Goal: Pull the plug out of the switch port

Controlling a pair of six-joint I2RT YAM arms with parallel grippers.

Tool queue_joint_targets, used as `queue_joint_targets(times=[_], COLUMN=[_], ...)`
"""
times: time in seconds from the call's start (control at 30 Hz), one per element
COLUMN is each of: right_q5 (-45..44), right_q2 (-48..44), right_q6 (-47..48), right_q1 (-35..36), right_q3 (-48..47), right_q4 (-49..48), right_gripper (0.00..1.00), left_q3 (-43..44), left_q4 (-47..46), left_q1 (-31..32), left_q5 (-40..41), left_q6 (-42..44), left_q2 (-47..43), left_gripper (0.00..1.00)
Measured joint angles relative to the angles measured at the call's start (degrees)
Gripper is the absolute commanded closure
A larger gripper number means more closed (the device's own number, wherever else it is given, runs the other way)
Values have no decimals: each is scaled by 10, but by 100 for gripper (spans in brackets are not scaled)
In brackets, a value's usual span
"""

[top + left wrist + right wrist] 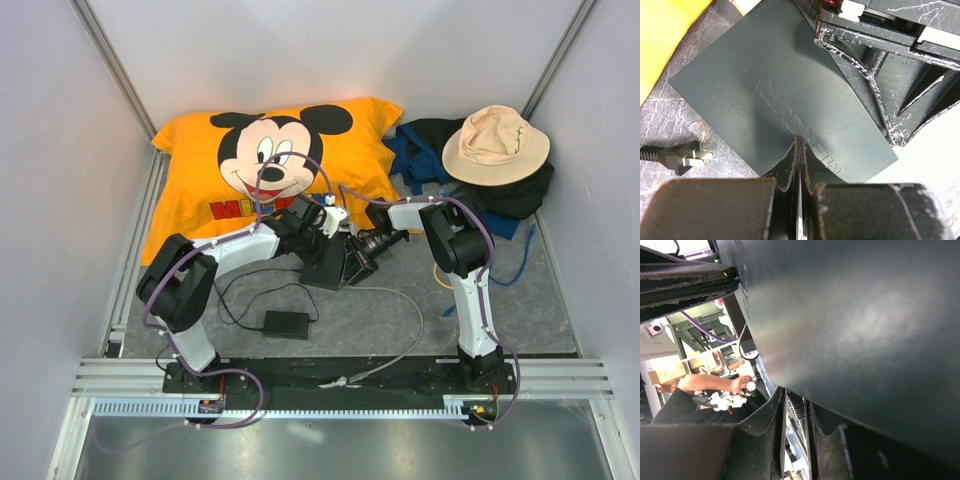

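Grey cable (415, 330) nearest, running from the near edge up toward mid-table; far end in the right gripper there, seated or free: cannot tell. Black power brick (285, 323) just left of it, apart from the switch (333, 265).

Mid-table: switch seemingly tipped up, caught between both grippers. Left gripper (799, 150) clenched to a hairline slit, tips over the middle of the flat matte face, nothing seen between. Right gripper (795, 412) drawn nearly together too, grey cable's plug end in the gap, dark box wall right beside it.

Farther back: orange Mickey pillow (190, 190), beige hat (495, 145) on dark clothing (520, 195) at far right.

Likely trouble, judged from this: smooth face slipping out from under closed tips, no real wrap around the box; whole box dragged along with the cable if latch tab not pressed; angled pull on a tipped box, strain on socket or clip; grippers knocking together in so tight a spot.

Left wrist only: embossed lettering on the face, two-prong mains plug (682, 157) on the marbled mat (675, 120), scuffed frame of the right gripper at the far edge. Right wrist only: box wall close up, a person's arm (710, 382) in the background. Top view only: full cable run, both arm poses. Socket row: in none.
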State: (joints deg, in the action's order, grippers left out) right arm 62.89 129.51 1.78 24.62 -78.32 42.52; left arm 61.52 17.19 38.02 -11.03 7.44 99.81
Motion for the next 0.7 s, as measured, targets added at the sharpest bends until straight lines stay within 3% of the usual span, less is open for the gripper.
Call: queue_joint_targets(times=[0.13, 0.7], right_q5=[-4, -26], right_q2=[0, 2], right_q6=[2, 71], right_q1=[-2, -42], right_q3=[-2, -5], right_q4=[5, 75], right_gripper=[100, 100], left_q3=[0, 0], left_q4=[0, 0], left_q1=[0, 0], left_q5=[0, 0], left_q6=[0, 0], left_q2=[0, 0], left_gripper=[98, 98])
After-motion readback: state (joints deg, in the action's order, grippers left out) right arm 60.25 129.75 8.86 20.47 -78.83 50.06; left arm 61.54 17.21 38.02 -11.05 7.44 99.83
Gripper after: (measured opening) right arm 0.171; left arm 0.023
